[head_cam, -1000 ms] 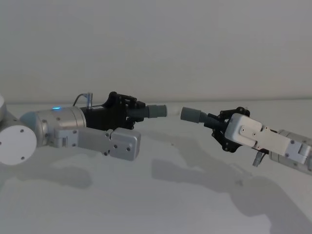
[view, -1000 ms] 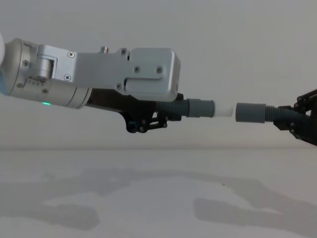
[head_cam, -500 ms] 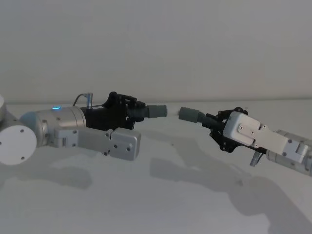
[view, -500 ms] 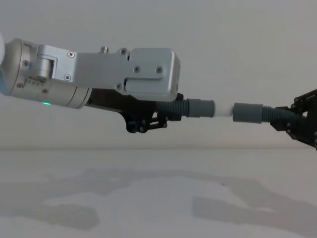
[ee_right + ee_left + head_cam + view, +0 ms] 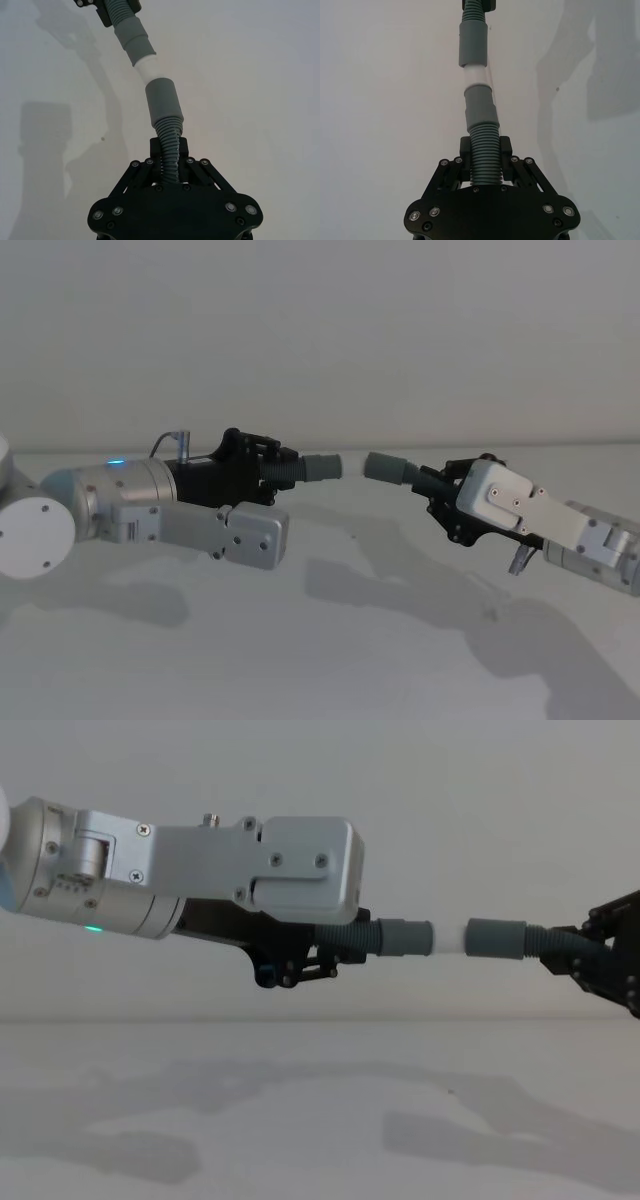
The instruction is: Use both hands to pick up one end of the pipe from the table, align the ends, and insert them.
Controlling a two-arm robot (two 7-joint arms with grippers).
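Now | left gripper (image 5: 330,952) clamps its pipe (image 5: 355,940) | right gripper (image 5: 580,955) clamps other pipe (image 5: 540,942) | cuffs (image 5: 495,938) nearly meeting.

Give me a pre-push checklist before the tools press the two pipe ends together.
1. Left tool clamped on its pipe's ribbed part: ok.
2. Right tool clamped on its ribbed hose: ok.
3. White spigot meets the right cuff: ok, seated depth cannot tell.
4. Axes in line: not ok, right wrist view shows a bend where the right cuff meets the spigot.
5. Both pieces held above the table: ok.
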